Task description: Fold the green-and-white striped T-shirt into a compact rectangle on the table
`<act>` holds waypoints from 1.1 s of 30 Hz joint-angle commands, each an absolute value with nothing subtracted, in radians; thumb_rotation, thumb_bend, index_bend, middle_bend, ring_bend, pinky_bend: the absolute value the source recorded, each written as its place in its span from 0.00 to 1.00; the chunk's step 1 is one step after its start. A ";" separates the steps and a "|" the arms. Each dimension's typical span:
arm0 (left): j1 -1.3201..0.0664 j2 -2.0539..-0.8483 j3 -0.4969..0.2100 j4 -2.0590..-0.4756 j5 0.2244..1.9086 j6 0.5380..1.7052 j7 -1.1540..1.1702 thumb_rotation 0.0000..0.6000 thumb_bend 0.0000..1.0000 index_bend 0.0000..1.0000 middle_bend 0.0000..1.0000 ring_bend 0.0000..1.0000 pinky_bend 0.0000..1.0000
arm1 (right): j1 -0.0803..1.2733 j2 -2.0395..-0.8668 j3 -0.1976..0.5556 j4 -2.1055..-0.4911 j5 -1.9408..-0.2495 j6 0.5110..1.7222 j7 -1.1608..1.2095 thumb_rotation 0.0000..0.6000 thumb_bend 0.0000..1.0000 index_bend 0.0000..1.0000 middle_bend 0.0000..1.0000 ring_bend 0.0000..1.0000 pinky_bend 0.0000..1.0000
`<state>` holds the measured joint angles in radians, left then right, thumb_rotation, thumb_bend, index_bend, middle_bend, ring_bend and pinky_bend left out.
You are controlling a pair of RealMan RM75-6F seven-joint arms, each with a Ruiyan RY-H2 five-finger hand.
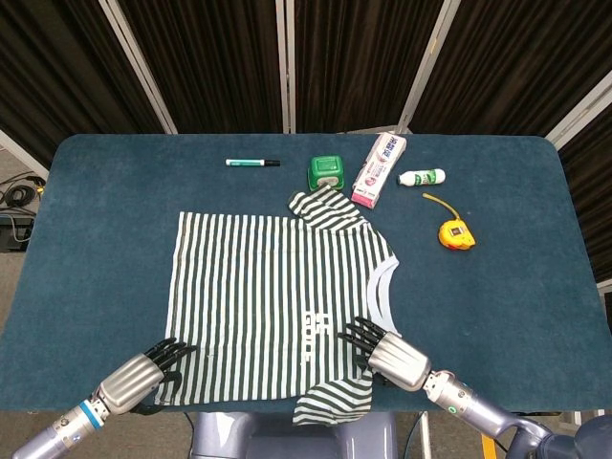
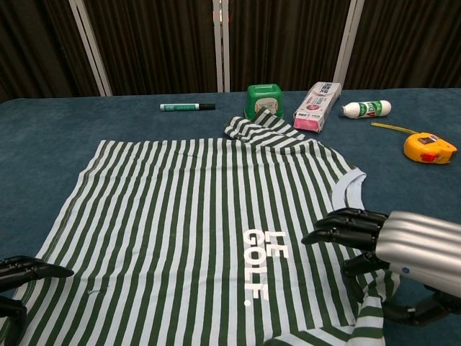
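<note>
The green-and-white striped T-shirt (image 1: 277, 306) is lying flat and face up on the near half of the desk (image 1: 516, 287), spread sideways: its neck opening is pointing to the right and its hem to the left, so its long axis is running left to right and the stripes are running near to far. The far sleeve is bunching up beside the green tub (image 1: 325, 172); the near sleeve is drooping over the near edge of the desk.

The right robot hand (image 2: 374, 238) is hovering over the near shoulder, just near of the collar, fingers curled and slightly apart, and I cannot tell whether it is touching the cloth; it is gripping nothing that shows. The left robot hand (image 1: 153, 365) is sitting at the near hem corner with its fingertips over the fabric edge, fingers apart and holding nothing as far as the views show.

The step in hand looks like taking the near edge at both ends. To do it well, each robot hand should be pinching a single layer right at the edge, the right one gathering in the hanging sleeve. Both should then be lifting together and carrying the edge toward the far side, keeping the fold line parallel to the long axis so the stripes are meeting squarely.

The pen (image 1: 252, 163), toothpaste box (image 1: 379, 170), small bottle (image 1: 421, 177) and tape measure (image 1: 456, 233) are lying further out, along the far and right side.
</note>
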<state>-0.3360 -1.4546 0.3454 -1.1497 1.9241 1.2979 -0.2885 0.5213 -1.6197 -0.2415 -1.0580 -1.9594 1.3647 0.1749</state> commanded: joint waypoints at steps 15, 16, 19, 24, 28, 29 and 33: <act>-0.341 -1.468 0.345 -1.143 1.912 1.290 -0.299 1.00 0.45 0.59 0.00 0.00 0.00 | 0.523 -1.624 -0.247 -1.052 -1.962 1.365 0.186 1.00 0.43 0.75 0.10 0.00 0.00; -0.343 -1.468 0.345 -1.146 1.912 1.289 -0.301 1.00 0.45 0.63 0.00 0.00 0.00 | 0.524 -1.624 -0.247 -1.050 -1.963 1.365 0.185 1.00 0.43 0.75 0.10 0.00 0.00; -0.346 -1.467 0.342 -1.156 1.913 1.294 -0.299 1.00 0.45 0.74 0.00 0.00 0.00 | 0.529 -1.619 -0.250 -1.048 -1.967 1.362 0.185 1.00 0.43 0.75 0.10 0.00 0.00; -0.346 -1.462 0.341 -1.165 1.912 1.300 -0.299 1.00 0.46 0.83 0.00 0.00 0.00 | 0.537 -1.611 -0.253 -1.049 -1.977 1.361 0.179 1.00 0.43 0.75 0.10 0.00 0.00; -0.345 -1.453 0.346 -1.177 1.919 1.312 -0.300 1.00 0.46 0.85 0.00 0.00 0.00 | 0.550 -1.597 -0.260 -1.059 -1.995 1.360 0.167 1.00 0.43 0.75 0.11 0.00 0.00; -0.345 -1.449 0.347 -1.182 1.922 1.317 -0.301 1.00 0.47 0.85 0.00 0.00 0.00 | 0.553 -1.592 -0.262 -1.064 -2.000 1.360 0.163 1.00 0.43 0.75 0.11 0.00 0.00; -0.346 -1.432 0.357 -1.204 1.942 1.341 -0.301 1.00 0.47 0.85 0.00 0.00 0.00 | 0.573 -1.565 -0.276 -1.091 -2.032 1.356 0.140 1.00 0.43 0.75 0.11 0.00 0.00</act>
<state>-0.3456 -1.4372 0.3536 -1.1982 1.9359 1.3345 -0.3014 0.5650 -1.5759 -0.2695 -1.0807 -2.0199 1.3577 0.1494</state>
